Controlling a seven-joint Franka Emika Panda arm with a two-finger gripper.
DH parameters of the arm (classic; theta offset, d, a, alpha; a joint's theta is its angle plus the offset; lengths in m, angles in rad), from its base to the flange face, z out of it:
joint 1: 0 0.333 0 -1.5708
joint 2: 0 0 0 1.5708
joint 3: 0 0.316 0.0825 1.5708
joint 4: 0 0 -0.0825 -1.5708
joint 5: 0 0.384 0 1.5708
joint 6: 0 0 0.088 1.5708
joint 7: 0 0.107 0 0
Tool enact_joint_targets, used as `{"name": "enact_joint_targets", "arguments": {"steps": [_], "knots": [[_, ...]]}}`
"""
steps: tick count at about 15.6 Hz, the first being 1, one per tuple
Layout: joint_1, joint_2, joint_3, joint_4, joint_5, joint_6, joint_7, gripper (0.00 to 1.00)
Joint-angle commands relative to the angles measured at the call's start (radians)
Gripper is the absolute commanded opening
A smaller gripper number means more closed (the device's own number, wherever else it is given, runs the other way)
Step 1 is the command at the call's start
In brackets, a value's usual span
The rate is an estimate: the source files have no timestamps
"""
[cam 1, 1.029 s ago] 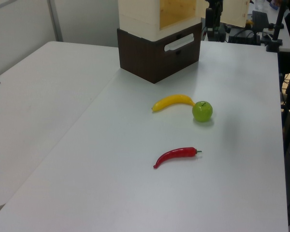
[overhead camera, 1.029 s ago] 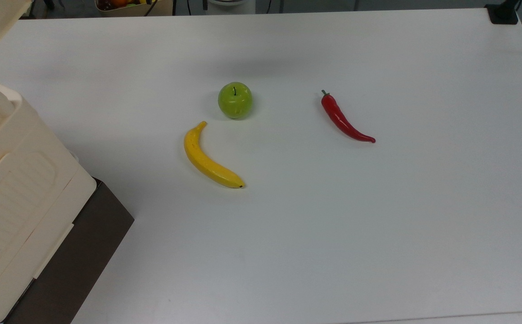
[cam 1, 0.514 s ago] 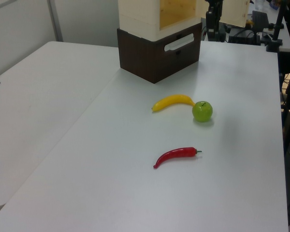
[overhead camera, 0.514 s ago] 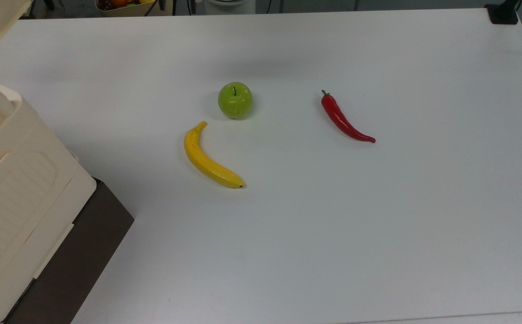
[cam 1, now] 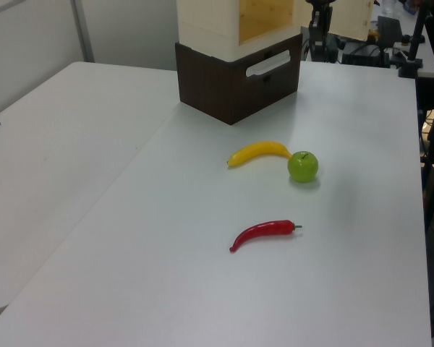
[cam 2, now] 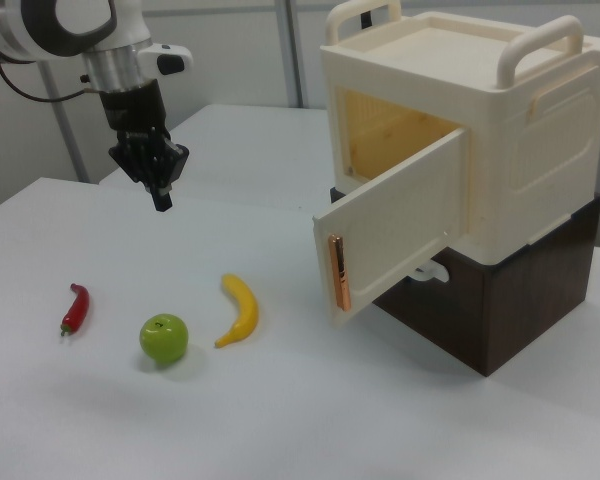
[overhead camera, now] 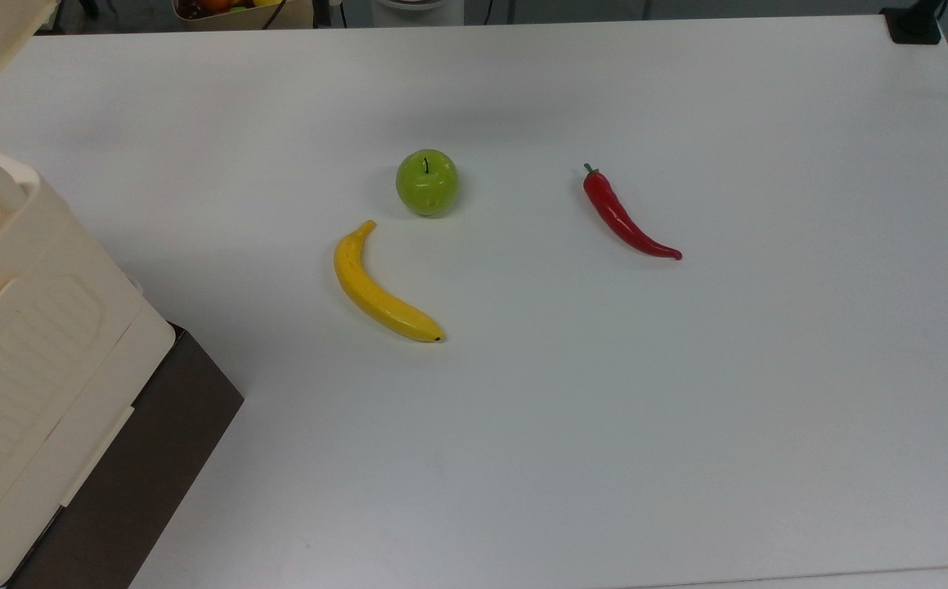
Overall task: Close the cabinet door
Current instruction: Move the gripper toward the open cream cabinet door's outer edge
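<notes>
standing on a white table [cam 2: 310, 420], the cabinet [cam 2: 480, 130] rests on its dark base [cam 2: 500, 310] with the cabinet door [cam 2: 390, 235] swung open toward the fruit in the right view. the gripper [cam 2: 162, 200] hangs above the table, well apart from the door, fingers together. a banana [cam 2: 239, 310], red chilli [cam 2: 74, 308] and green apple [cam 2: 164, 338] lie below.

Bare table [cam 2: 310, 400] before cabinet door [cam 2: 395, 225] — banana [cam 2: 240, 308] beside.
</notes>
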Motion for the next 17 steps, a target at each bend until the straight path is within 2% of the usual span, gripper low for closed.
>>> {"name": "enact_joint_targets", "arguments": {"steps": [1, 5, 11, 14, 17], "knots": [[-0.005, -0.009, -0.016, -0.001, -0.009, -0.015, -0.009, 0.00], [-0.059, -0.015, -0.019, 0.033, -0.009, -0.015, -0.009, 0.00], [-0.218, -0.019, -0.022, 0.162, -0.010, -0.008, -0.011, 0.00], [-0.293, -0.021, -0.028, 0.180, -0.010, 0.078, -0.006, 0.00], [-0.326, -0.019, -0.066, 0.183, -0.009, 0.158, -0.004, 0.00]]}}
